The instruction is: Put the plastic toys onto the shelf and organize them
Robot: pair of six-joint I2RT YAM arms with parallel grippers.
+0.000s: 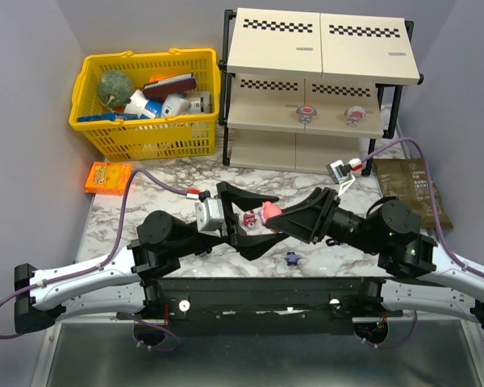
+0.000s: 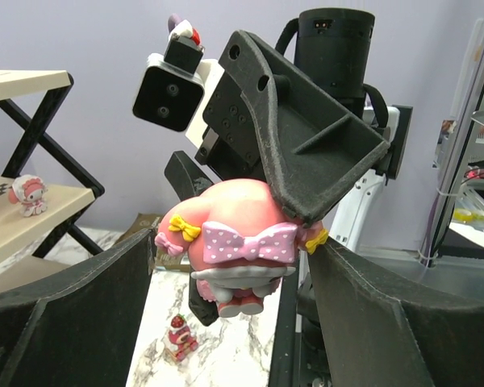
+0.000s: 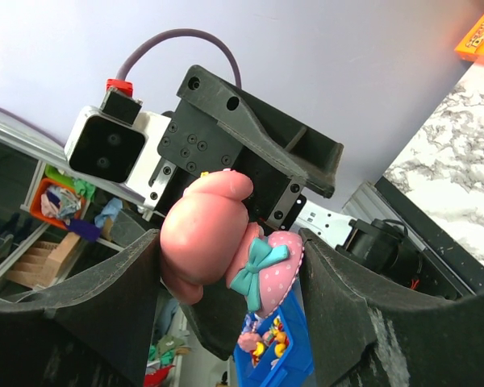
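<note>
Pink toy (image 1: 270, 214): held up off the table (image 1: 165, 205) at mid-front, between the two arms; rounded pink body with a dotted pink bow and small yellow bows, upright with its feet down.
Right gripper (image 3: 226, 242): clamped on the pink toy, one finger on each flank, the body filling the gap between them.
Left gripper (image 2: 234, 258): spread to either side of the same toy, fingers close against it; cannot tell whether pressing on it or just beside it.
Meeting of the arms: tip to tip over the table, left from the left, right from the right, the toy in the middle.
Red figurine (image 2: 180, 334): upright on the marble, below the held toy, apart from both grippers.
Dark purple figurine (image 1: 291, 258): on the table near the front edge, just in front of the right gripper, touching nothing.
Shelf (image 1: 306, 52): at the back right, three tiers, top board bare.
Shelf figurines: two on the middle tier, one near the centre (image 1: 306, 111), one to its right (image 1: 355, 114), well apart from each other.
Yellow basket (image 1: 145, 141): back left, beside the shelf, filled with larger items.
Orange box (image 1: 107, 176): flat on the table in front of the basket.
Brown pouch (image 1: 411, 181): lying flat at the right, just in front of the shelf.
</note>
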